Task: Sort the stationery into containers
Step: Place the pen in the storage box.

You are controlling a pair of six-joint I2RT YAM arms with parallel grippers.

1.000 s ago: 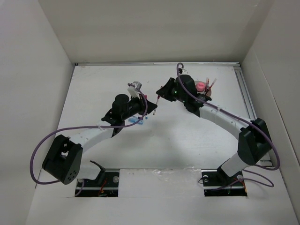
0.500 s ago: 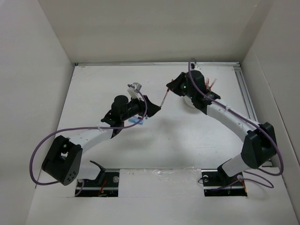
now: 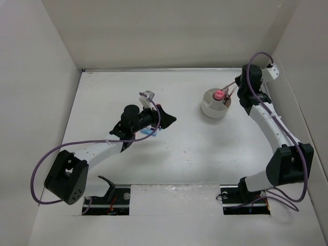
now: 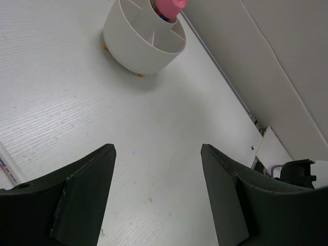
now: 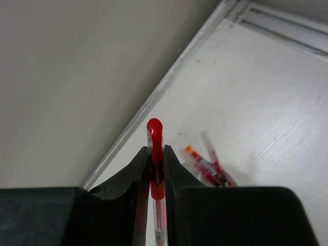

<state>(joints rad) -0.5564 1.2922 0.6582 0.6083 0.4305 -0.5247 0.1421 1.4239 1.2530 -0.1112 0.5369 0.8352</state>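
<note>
Moved in the last second: my right arm has swung off the middle of the table (image 3: 195, 159), where it met the left arm, and out to the far right corner. The red pen (image 5: 154, 132) went with it. The left gripper (image 4: 157, 154), closed a second ago, is now spread with nothing between its fingers.

Right gripper (image 5: 155, 160): pressed together on the red pen, pinching it just below the cap, with the pen crosswise to the fingers. I judge it is held this way so the pen can go lengthwise into a compartment. From overhead the gripper sits just behind and to the right of the tub (image 3: 212, 110), and I cannot tell whether it is over the rim yet.

Tub: upright on the table toward the far right, with dividers visible from my left wrist. A pink piece (image 3: 219, 94) sticks up from its centre. A few other red pens (image 5: 205, 165) show blurred beyond my right fingertips. They are probably the ones already leaning in the tub, but that view does not confirm it.

Left side: parked at mid-table, facing the tub and well apart from it. A blue piece (image 3: 148, 132) lies on the table beneath the wrist, unsorted.

Step in hand: carrying the pen to join its kind. The next move needs the tip over the pens' compartment before release. Risk: the pen tips out over the low wall.
</note>
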